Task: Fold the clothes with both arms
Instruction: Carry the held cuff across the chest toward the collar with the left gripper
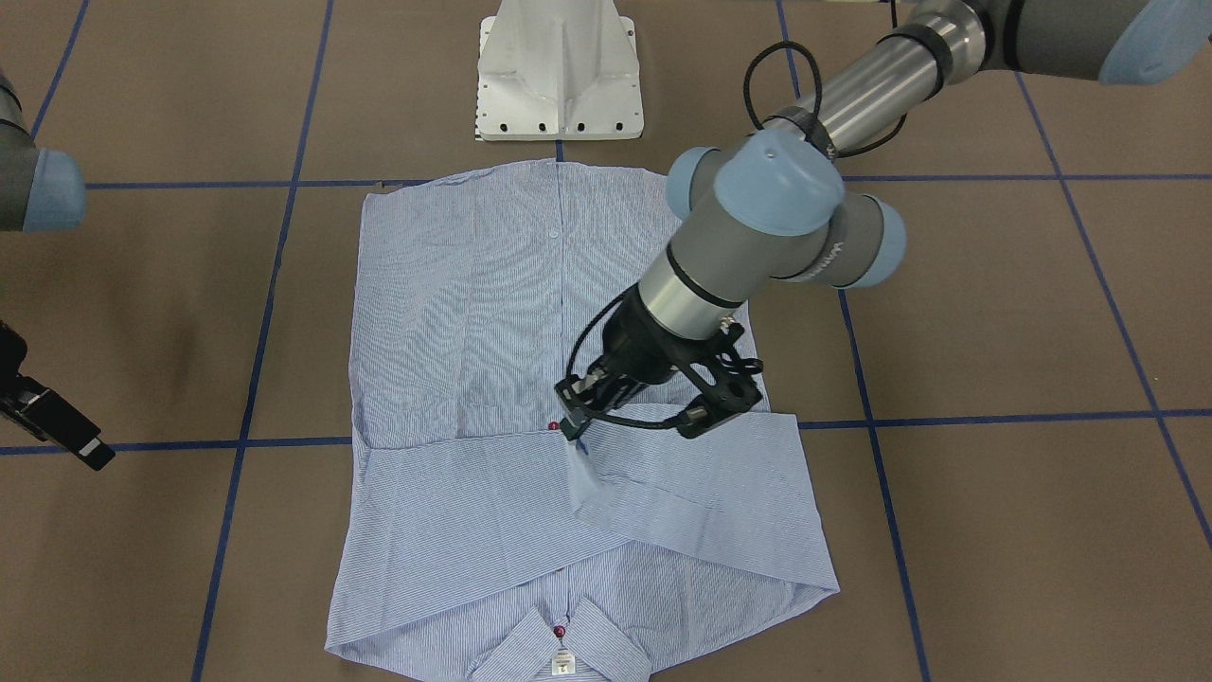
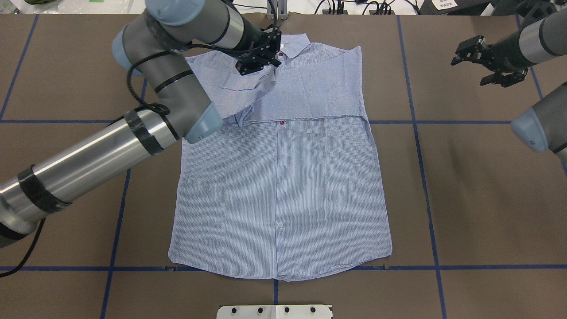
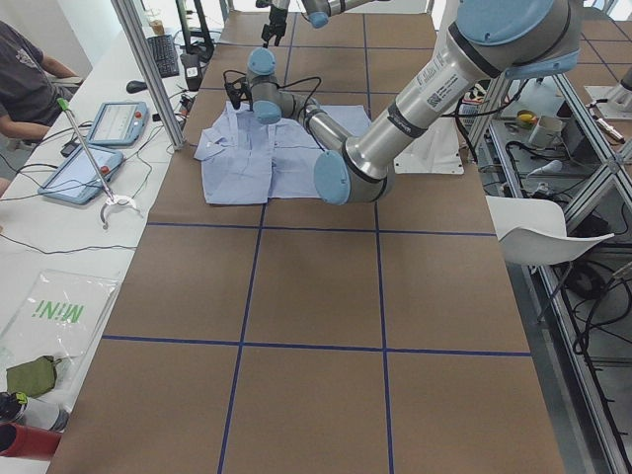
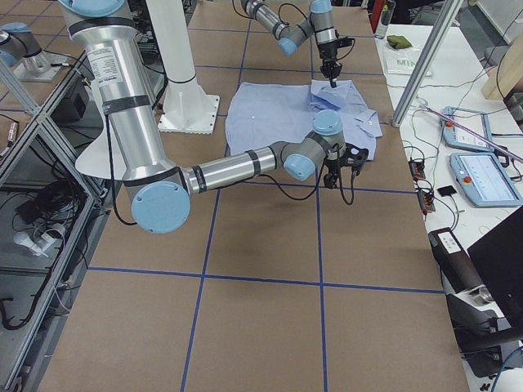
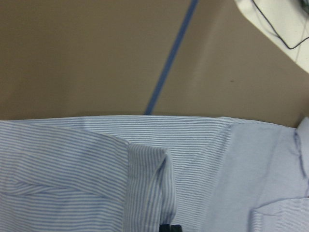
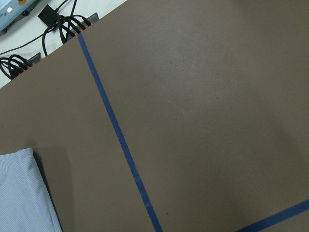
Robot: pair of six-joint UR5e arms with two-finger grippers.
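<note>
The light blue striped shirt (image 1: 473, 313) (image 2: 283, 177) lies front up on the brown table, collar at the far end from the robot. One sleeve is folded across the chest, and the other is still being drawn over. My left gripper (image 1: 576, 434) is shut on the cuff of the upper sleeve and holds it up in a small peak over the middle of the chest (image 2: 269, 65). The left wrist view shows that cuff (image 5: 149, 183) running down to the fingers. My right gripper (image 2: 469, 66) hangs open and holds nothing, well off the shirt's side. The right wrist view catches only a corner of the shirt (image 6: 19, 193).
The white pedestal base (image 1: 559, 76) stands just beyond the shirt's hem. Blue tape lines (image 2: 416, 133) cross the brown table. A side bench holds tablets (image 3: 84, 173) and cables, with a person (image 3: 25, 84) seated beside it. A white chair (image 3: 538, 232) stands off the opposite edge.
</note>
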